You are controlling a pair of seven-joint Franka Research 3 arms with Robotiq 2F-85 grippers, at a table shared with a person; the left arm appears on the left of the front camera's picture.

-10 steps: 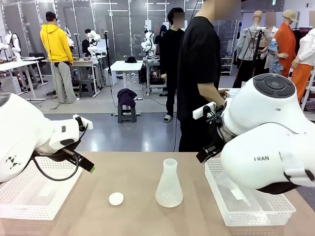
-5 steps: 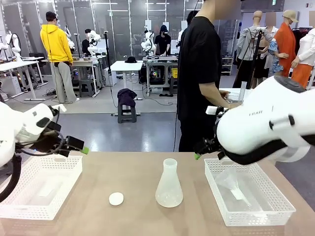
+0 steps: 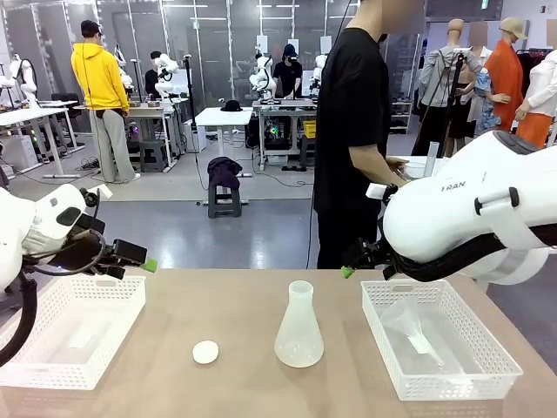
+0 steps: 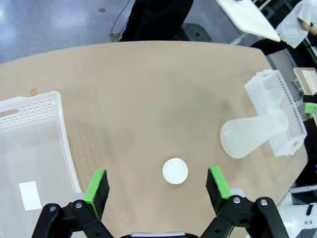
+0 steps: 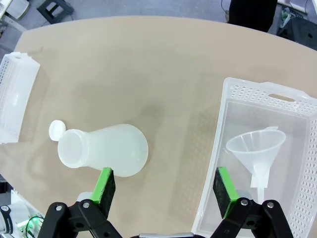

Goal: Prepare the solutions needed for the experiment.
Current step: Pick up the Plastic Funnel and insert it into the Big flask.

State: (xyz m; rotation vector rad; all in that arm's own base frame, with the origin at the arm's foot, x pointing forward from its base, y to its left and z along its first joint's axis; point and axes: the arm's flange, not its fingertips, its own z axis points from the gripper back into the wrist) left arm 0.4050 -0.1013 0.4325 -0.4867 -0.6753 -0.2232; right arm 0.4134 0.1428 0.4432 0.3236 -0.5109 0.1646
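left gripper [image 4: 156,174]: jaws spread wide, nothing between the pads. it hangs above the table over the far corner of the left basket [image 4: 54,106]. in the left wrist view a white stopper disc [image 4: 175,171] lies on the table in the gap between the fingers, nearer the right one. the erlenmeyer flask [image 4: 252,139] stands well beyond that finger.

right gripper [image 5: 163,173]: jaws spread wide, nothing held. it hangs over the near-centre far corner of the right basket [image 5: 267,91]. in the right wrist view the flask appears just beyond the left pad, mouth toward the camera, not touched. a clear funnel [image 5: 257,148] lies inside the right basket, beyond the right pad.

task item: the flask is translucent and stands upright at the middle of the table, between the two baskets and apart from both grippers. whether it holds liquid cannot be told. the disc lies to its left, apart from it.

surface: tan wooden table [image 3: 244,296]. a white paper slip [image 4: 29,195] lies in the left basket.

room: a person in black [image 3: 352,131] stands at the far side, side-on. behind are grey floor, work tables and a person in a yellow hoodie [image 3: 98,78].
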